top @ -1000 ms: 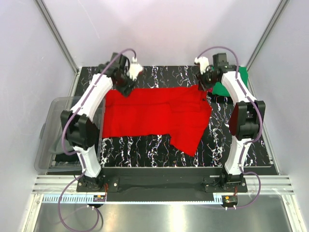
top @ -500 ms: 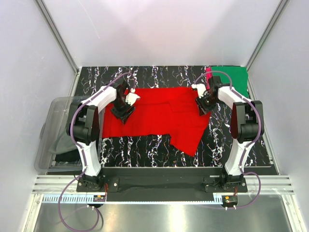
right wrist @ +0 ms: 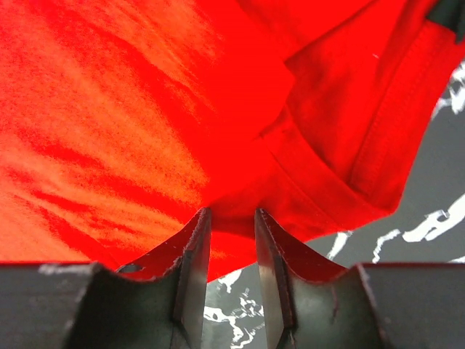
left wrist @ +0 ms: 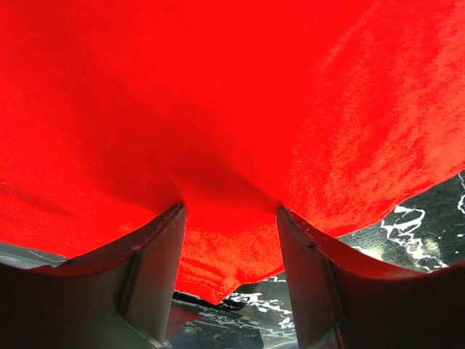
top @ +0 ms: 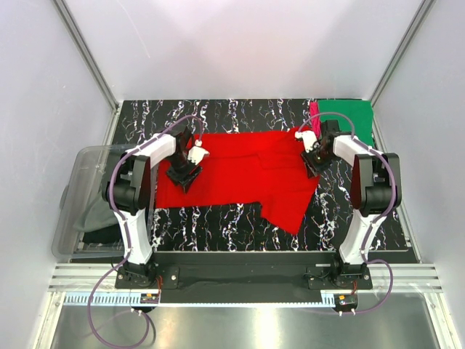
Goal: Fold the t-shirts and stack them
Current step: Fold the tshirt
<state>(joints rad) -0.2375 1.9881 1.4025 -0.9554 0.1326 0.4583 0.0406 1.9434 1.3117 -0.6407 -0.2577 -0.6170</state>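
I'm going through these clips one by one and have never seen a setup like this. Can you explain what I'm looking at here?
Two robot arms are bolted at the near edge of a black marbled table. The wide picture looks down from above and behind them. The two close-ups come from a camera on each wrist, looking past that arm's own pincer. A red t-shirt lies spread out. At the far right corner sit a folded green t-shirt and a pink t-shirt. A clear bin stands off the left edge. The left pincer has red cloth bunched between its fingers, though a firm grip isn't clear. The right pincer stands nearly closed, pinching the shirt's edge.
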